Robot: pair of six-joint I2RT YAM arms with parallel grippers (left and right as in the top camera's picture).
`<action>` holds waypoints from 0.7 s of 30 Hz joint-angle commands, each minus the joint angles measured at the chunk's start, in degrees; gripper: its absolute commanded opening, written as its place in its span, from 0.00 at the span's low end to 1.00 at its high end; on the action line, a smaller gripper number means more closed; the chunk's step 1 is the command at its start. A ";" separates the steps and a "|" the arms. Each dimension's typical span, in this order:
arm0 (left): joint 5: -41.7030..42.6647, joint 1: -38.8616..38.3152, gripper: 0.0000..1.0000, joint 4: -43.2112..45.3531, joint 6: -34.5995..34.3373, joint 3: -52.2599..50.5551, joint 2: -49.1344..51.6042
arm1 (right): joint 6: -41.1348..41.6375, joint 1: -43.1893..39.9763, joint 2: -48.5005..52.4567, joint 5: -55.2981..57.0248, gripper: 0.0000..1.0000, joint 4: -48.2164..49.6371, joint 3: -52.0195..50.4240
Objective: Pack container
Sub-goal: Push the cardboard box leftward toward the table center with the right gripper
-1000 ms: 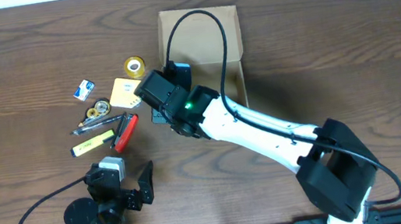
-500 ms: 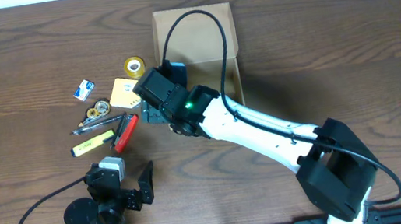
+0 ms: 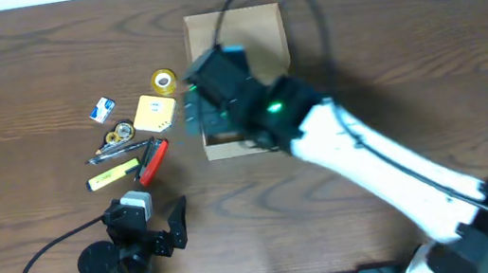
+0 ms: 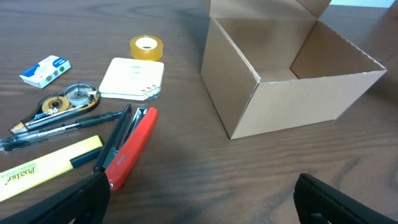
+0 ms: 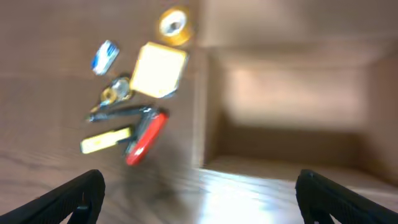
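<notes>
Jaws of right gripper [image 5: 199,190] wide apart, nothing between, above left wall of container [image 4: 298,106]; that wrist's view blurred. Jaws of left gripper [image 4: 199,193] likewise spread and empty, low at near left, well apart from container. Open-topped box at far middle of table [image 3: 22,53]. Left of it: pad [image 4: 132,78], tape roll [image 4: 146,47], red stapler [image 4: 130,146], yellow highlighter [image 4: 43,168].

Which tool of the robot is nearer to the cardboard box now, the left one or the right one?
Right. The right tool hangs over the cardboard box at its near left corner. The left tool sits well apart from it, closer to the robot and further left.
</notes>
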 commanded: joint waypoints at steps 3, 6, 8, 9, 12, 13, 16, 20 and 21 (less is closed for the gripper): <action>0.39 0.35 0.95 -0.13 -0.20 -0.98 -0.39 | -1.27 -7.82 -1.86 4.35 0.92 -8.41 0.59; 0.39 0.35 0.95 -0.13 -0.20 -0.98 -0.39 | -1.33 -11.69 -1.57 4.79 0.77 -12.61 -0.81; 0.39 0.35 0.95 -0.13 -0.20 -0.98 -0.39 | -1.46 -13.31 -1.57 4.76 0.70 -12.92 -2.36; 0.39 0.35 0.95 -0.13 -0.20 -0.98 -0.39 | -1.49 -13.99 -1.53 4.81 0.69 -12.83 -3.45; 0.39 0.35 0.95 -0.13 -0.20 -0.98 -0.39 | -1.62 -15.41 -1.25 4.72 0.67 -11.26 -7.80; 0.39 0.35 0.95 -0.13 -0.20 -0.98 -0.39 | -2.08 -15.63 -1.14 4.33 0.66 -10.03 -9.68; 0.39 0.35 0.95 -0.13 -0.20 -0.98 -0.39 | -2.60 -15.72 -1.09 3.48 0.59 -5.77 -14.84; 0.39 0.35 0.95 -0.13 -0.20 -0.98 -0.39 | -3.65 -15.67 -1.09 3.28 0.55 -1.77 -18.64; 0.39 0.35 0.95 -0.13 -0.20 -0.98 -0.39 | -3.82 -15.67 -1.09 3.26 0.54 -0.74 -19.67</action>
